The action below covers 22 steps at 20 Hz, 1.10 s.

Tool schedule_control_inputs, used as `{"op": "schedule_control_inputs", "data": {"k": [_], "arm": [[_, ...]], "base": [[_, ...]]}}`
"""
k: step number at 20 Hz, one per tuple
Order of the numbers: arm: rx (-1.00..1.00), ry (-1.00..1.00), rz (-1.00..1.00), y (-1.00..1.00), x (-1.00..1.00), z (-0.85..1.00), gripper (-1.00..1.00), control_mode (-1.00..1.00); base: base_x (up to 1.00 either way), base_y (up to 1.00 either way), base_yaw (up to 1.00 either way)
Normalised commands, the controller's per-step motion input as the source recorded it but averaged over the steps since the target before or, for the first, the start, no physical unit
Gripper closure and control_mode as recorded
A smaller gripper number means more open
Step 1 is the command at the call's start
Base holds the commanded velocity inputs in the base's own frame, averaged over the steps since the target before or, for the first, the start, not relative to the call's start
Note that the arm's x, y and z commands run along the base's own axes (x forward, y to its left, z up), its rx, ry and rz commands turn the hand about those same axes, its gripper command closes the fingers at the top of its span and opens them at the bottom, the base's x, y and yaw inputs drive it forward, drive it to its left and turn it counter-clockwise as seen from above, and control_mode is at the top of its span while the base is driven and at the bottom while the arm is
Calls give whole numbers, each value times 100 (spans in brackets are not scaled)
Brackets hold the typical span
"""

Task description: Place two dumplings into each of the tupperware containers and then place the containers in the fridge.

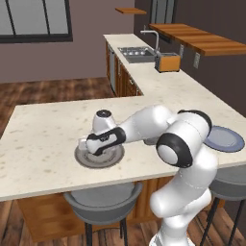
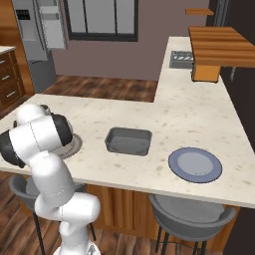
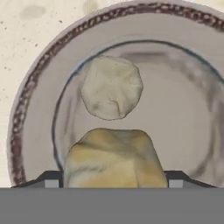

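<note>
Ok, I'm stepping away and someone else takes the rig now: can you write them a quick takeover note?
Gripper: low over the round grey plate, jaws either side of the near dumpling; whether they already grip it is unclear.
A second dumpling lies beyond it on the same plate.
One tupperware container sits empty on the counter.
Fridge stands across the room.
Done: one container packed and gone from the counter.
Left: filling the remaining container, then moving it to the fridge.

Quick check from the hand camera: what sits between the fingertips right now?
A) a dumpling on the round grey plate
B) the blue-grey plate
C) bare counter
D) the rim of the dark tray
A: in the hand view a dumpling sits between the gripper fingertips, a second dumpling beyond it, both on the round grey plate.
</note>
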Motion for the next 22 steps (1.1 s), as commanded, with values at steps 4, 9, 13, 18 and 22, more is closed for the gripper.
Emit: {"op": "schedule_control_inputs", "data": {"k": [4,9,13,18,22], "arm": [[0,11,0,-89,3,47,100,-100],[0,13,0,-99,22,30,100,-100],[0,6,1,-91,18,16,100,-100],[-2,-1,10,-67,9,0,100,-100],[-2,-7,16,-67,1,0,100,-100]], "base": [[0,0,0],[0,0,0],[0,0,0],[0,0,0],[0,0,0]]}}
